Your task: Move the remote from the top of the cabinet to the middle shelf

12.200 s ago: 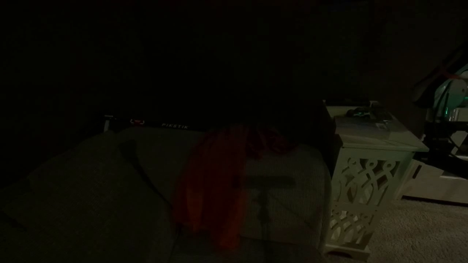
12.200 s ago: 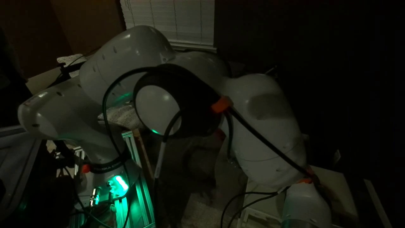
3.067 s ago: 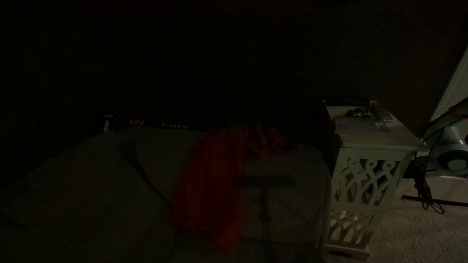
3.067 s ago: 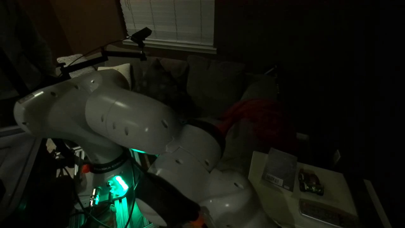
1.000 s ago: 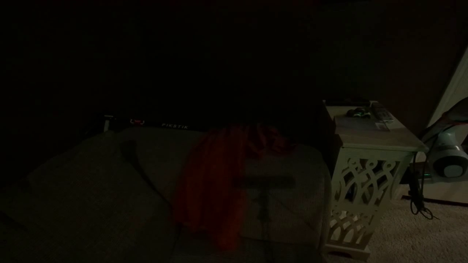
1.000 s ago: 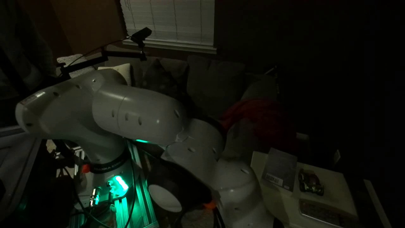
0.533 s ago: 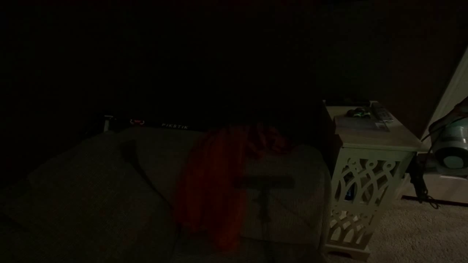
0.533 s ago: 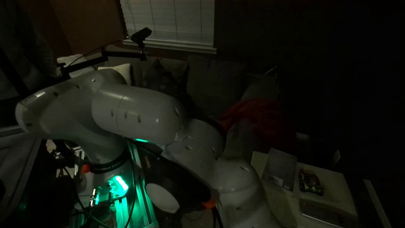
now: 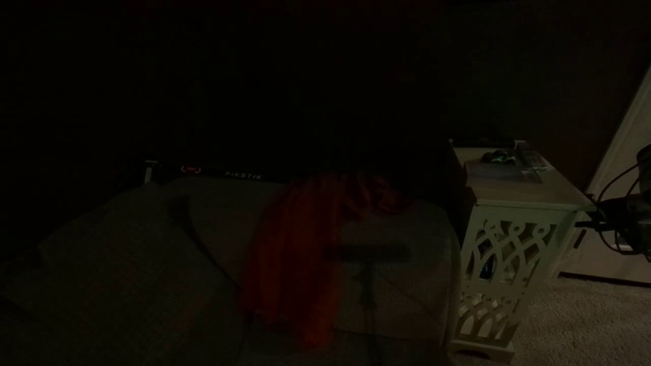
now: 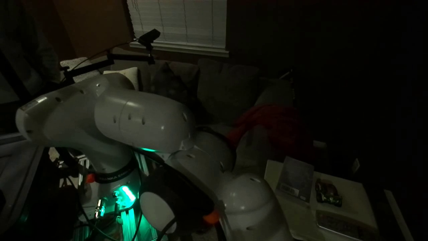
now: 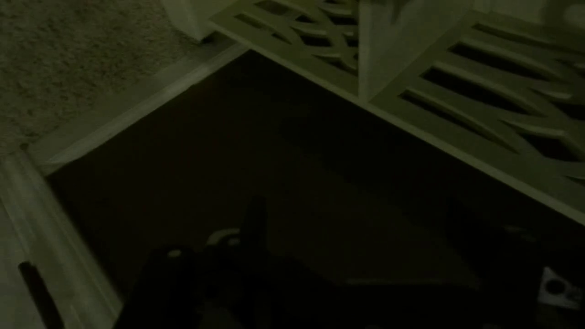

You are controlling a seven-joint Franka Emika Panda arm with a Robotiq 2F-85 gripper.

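The white cabinet [image 9: 513,254] with lattice sides stands in both exterior views. My gripper [image 11: 356,203] is open in the wrist view; its dark fingers [image 11: 255,224] stand far apart and I see nothing between them. The arm's end [image 9: 625,218] is just right of the cabinet, below its top. A white board [image 11: 402,41] between lattice panels looks like the middle shelf. Through the upper lattice shows a dark thing with a bluish sheen [image 9: 487,267]; it may be the remote. A flat pale-rimmed object [image 10: 337,224] lies on top; I cannot tell if it is a remote.
A flat case [image 10: 296,180] and a toy car [image 10: 328,192] are on the cabinet top, with a dark object [image 9: 483,143] at its edge. The sofa carries a red cloth [image 9: 300,264]. Carpet [image 9: 585,320] lies beside the cabinet. The room is very dark.
Earlier the arm hung higher beside the cabinet, then came down. Within the last second its end has moved right, away from the cabinet. The bluish thing behind the lattice stays.
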